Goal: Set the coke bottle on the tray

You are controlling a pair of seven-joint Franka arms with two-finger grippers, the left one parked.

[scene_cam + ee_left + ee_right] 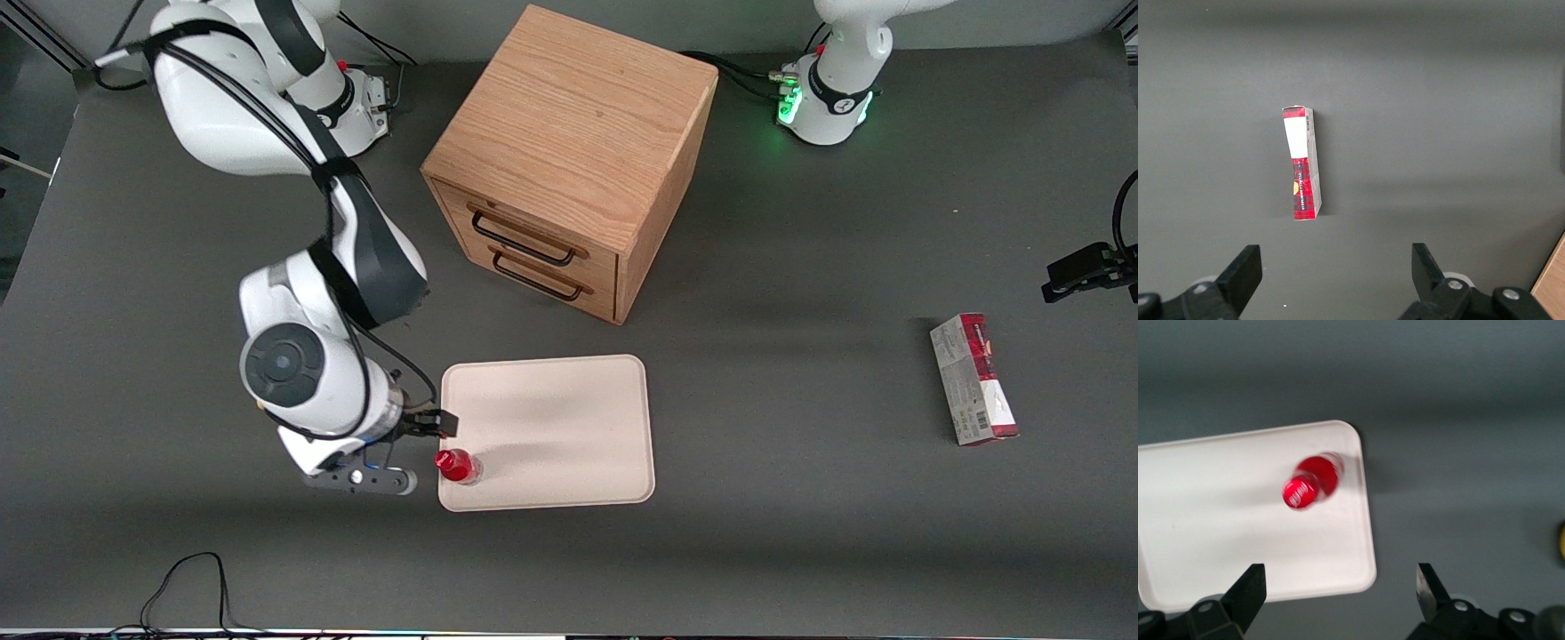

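Coke bottle (458, 466) is standing upright on the tray (569, 418), in the corner nearest the working arm, close to the rim. Gripper (1341, 593) hangs above it with fingers spread wide, holding nothing. Looks light, rigid, slick plastic and tippy, so I'd pinch the body below the cap

Wooden drawer cabinet (569, 160) with two dark handles, red-and-grey carton (973, 380) lying flat toward parked arm's end

The coke bottle (458, 466) stands in the tray's (569, 418) near corner; my gripper (1341, 593), fingers apart, hangs above that corner.
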